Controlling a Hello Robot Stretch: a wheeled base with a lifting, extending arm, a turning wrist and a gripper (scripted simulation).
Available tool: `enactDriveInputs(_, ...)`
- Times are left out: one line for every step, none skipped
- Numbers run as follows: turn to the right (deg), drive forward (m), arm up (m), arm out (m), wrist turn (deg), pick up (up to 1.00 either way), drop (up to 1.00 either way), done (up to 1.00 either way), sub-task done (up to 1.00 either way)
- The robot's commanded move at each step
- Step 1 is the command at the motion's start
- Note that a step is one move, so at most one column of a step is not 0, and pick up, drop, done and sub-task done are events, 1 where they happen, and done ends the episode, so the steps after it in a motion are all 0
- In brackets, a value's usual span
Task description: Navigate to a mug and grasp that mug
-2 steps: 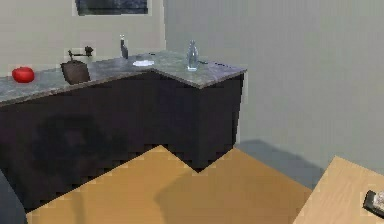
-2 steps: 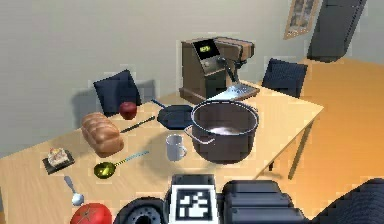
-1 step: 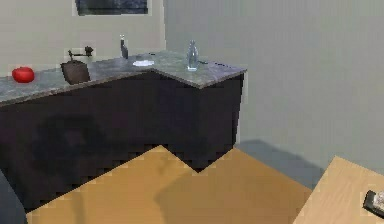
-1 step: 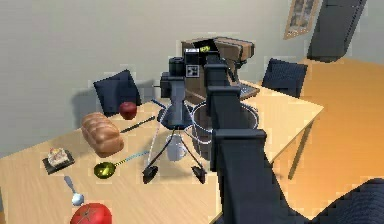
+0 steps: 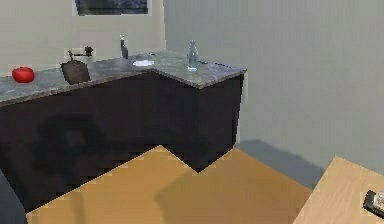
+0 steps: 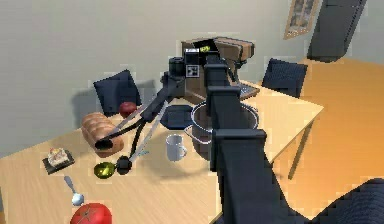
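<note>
Looking at the arm side view: the arm (image 6: 235,150) reaches out over a wooden table (image 6: 295,115), with the gripper (image 6: 122,152) angled down toward the view's left. The mug (image 6: 176,148), pale grey, stands upright on the table, just left of the arm and just right of the gripper; can't tell if they touch. Can't tell how the jaws stand, or whether the gripper holds anything, since items lie on the table right at its far end. Near it: a bread loaf (image 6: 98,127), a red apple (image 6: 127,107), a small yellow-green item (image 6: 103,171). A spoon (image 6: 72,188) and a tomato (image 6: 92,215) lie at the near edge. 2 blue chairs (image 6: 115,90) sit on the far side.

Forward view: an L-shaped dark counter (image 5: 110,115) with a grey top carries 1 red item (image 5: 23,74), a white plate (image 5: 143,63) and a clear bottle (image 5: 192,55).
</note>
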Motion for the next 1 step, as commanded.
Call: enactDriveInputs(0.0,0.0,0.0,0.0,45.0,0.0,0.0,0.0,0.0)
